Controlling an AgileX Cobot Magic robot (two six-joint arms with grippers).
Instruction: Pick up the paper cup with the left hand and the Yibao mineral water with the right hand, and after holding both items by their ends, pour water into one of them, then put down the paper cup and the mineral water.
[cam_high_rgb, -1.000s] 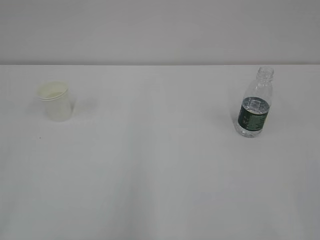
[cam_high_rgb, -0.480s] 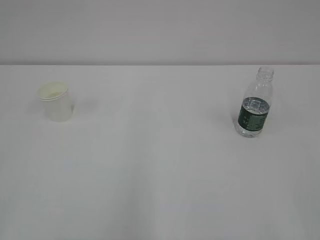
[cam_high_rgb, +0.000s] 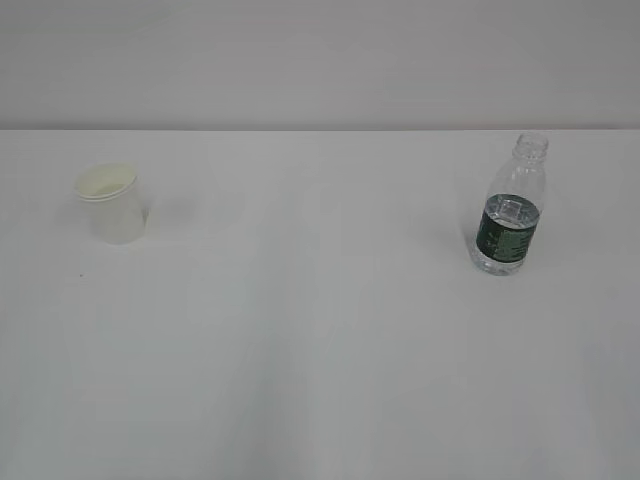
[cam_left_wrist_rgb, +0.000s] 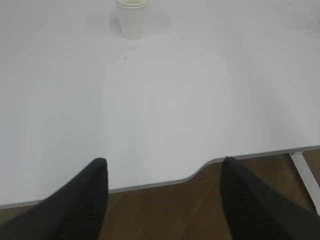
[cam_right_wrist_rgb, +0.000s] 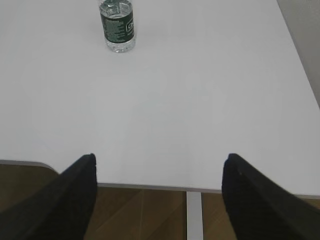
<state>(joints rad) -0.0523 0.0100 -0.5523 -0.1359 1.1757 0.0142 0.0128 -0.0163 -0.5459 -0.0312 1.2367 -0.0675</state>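
The paper cup (cam_high_rgb: 112, 204) stands upright near the left edge of the white surface (cam_high_rgb: 300, 330), toward the rear. The Yibao mineral water (cam_high_rgb: 508, 208) stands upright, uncapped, near the right edge. The left hand (cam_left_wrist_rgb: 162, 172) and the right hand (cam_right_wrist_rgb: 159, 167) hang over the front edge, fingers apart, holding nothing.

At the bottom of each wrist view, the left hand (cam_left_wrist_rgb: 162, 200) and right hand (cam_right_wrist_rgb: 159, 197) showed two matte black, blunt, tapering fingers (cam_left_wrist_rgb: 82, 202).
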